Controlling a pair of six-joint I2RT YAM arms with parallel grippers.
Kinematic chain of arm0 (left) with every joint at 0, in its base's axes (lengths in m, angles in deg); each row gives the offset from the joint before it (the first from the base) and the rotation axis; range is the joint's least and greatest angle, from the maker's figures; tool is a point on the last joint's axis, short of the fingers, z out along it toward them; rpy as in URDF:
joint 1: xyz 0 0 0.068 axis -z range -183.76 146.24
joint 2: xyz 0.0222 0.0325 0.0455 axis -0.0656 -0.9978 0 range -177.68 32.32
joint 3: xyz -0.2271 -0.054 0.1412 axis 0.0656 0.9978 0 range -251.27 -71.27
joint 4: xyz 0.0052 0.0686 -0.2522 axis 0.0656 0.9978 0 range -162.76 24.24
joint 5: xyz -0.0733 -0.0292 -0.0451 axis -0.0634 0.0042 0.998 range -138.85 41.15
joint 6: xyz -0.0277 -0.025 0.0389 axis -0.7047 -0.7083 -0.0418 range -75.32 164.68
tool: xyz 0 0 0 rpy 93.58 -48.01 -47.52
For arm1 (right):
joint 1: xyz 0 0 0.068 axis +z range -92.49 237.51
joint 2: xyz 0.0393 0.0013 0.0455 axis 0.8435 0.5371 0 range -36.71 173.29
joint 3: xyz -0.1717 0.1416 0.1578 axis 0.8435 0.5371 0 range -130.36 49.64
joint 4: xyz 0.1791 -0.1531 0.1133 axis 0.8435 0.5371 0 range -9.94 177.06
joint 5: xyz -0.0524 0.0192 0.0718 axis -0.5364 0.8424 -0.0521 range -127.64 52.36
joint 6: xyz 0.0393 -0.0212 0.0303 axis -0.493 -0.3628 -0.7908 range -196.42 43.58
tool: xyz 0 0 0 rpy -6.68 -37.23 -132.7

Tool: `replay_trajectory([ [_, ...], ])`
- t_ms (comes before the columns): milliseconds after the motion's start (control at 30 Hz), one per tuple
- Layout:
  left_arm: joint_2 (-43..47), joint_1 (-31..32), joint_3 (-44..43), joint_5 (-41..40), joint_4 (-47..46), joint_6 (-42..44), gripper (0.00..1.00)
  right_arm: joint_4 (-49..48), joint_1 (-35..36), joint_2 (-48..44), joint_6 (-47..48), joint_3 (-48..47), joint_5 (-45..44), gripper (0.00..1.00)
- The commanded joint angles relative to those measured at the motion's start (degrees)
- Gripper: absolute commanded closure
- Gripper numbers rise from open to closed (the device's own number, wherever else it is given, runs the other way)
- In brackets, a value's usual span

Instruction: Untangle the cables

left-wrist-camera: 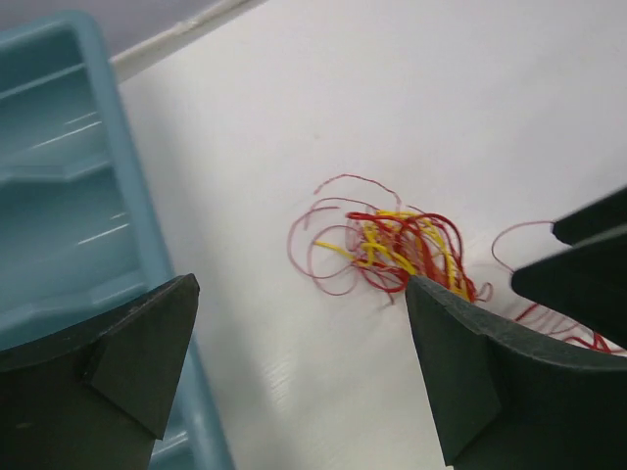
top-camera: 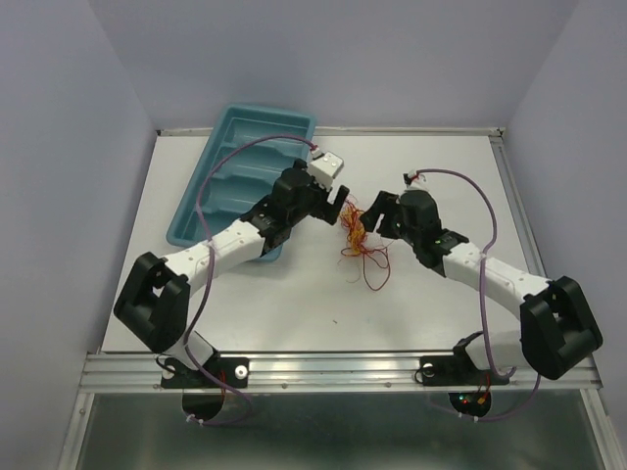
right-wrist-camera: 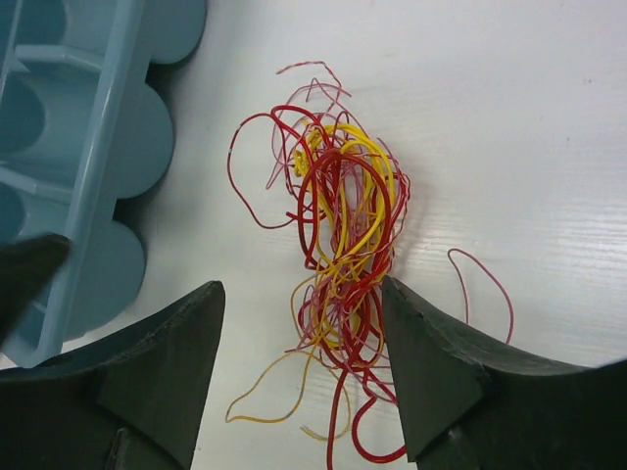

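1 teal tray point(top-camera: 245, 137) | cables point(top-camera: 361, 243) tangled on table point(top-camera: 294, 294), outside it

Pairs white tubular links with bulky black joint housings on both the left arm point(top-camera: 211, 257) and the right arm point(top-camera: 485, 269). Ends each in matte black: left gripper point(top-camera: 341, 204), right gripper point(top-camera: 368, 217), with broad, wedge-shaped fingers point(left-wrist-camera: 460, 382) faceted on their inner faces. Carries a white camera block point(top-camera: 328, 164) at the left wrist. Trails thin purple cords point(top-camera: 201, 196) in loose loops down to black base plates point(top-camera: 211, 372). Shows tiny red and green lights point(top-camera: 470, 399) below the right base.
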Motion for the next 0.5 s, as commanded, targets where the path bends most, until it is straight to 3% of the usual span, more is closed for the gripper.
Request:
replay_trajectory([
  [0, -4.43, 2.49, -0.48, 6.14, -1.43, 4.85, 0.02, -2.96, 0.12, -0.84, 2.02, 0.73, 0.66, 0.3],
  [100, -7.42, 3.37, -1.45, 8.44, -0.02, 5.55, 0.03, -0.07, 0.12, 2.58, 1.94, -1.37, 0.66, 0.34],
  [300, -12.79, 3.73, -4.97, 5.72, 2.61, 3.89, 0.07, 0.38, 0.12, 11.54, -0.26, -3.41, 1.71, 0.45],
  [467, -13.59, 2.51, -6.38, 3.6, 4.02, 1.78, 0.09, -4.09, 0.21, 14.18, -0.88, -1.91, 3.46, 0.42],
])
